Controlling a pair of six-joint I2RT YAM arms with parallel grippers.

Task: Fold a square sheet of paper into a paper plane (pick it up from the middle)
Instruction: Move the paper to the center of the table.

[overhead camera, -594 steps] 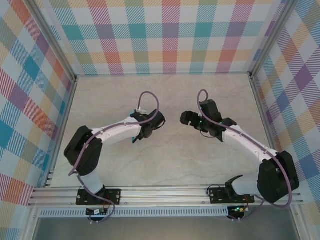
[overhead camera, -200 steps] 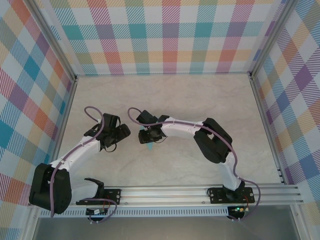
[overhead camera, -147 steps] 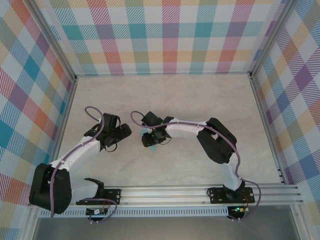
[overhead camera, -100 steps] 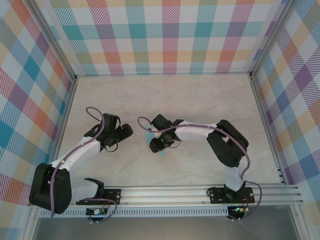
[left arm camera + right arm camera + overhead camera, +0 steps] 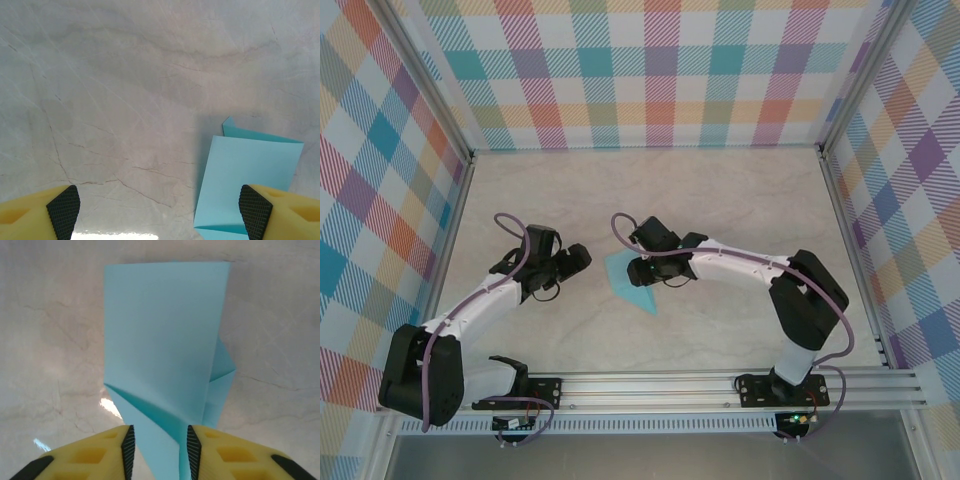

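The light blue sheet of paper [image 5: 625, 282], folded into layers with one pointed end, lies on the marble table between the two arms. In the right wrist view the paper [image 5: 160, 340] runs away from my right gripper [image 5: 158, 440]. A raised crease passes between its narrowly parted jaws, and a gap shows beside the left pad. From above, the right gripper [image 5: 638, 270] sits at the paper's right edge. My left gripper [image 5: 582, 258] hovers just left of the paper, open wide and holding nothing. In the left wrist view the paper [image 5: 250, 175] lies by the right fingertip [image 5: 255, 212] of the left gripper [image 5: 159, 210].
The marble table [image 5: 720, 200] is boxed in by checked walls on the left, back and right. An aluminium rail [image 5: 650, 385] with the arm bases runs along the near edge. A purple cable [image 5: 620, 225] loops over the right wrist.
The right arm has swung right and back across the paper, uncovering it, and its jaws have narrowed. The paper has shifted slightly. The left arm has hardly moved.
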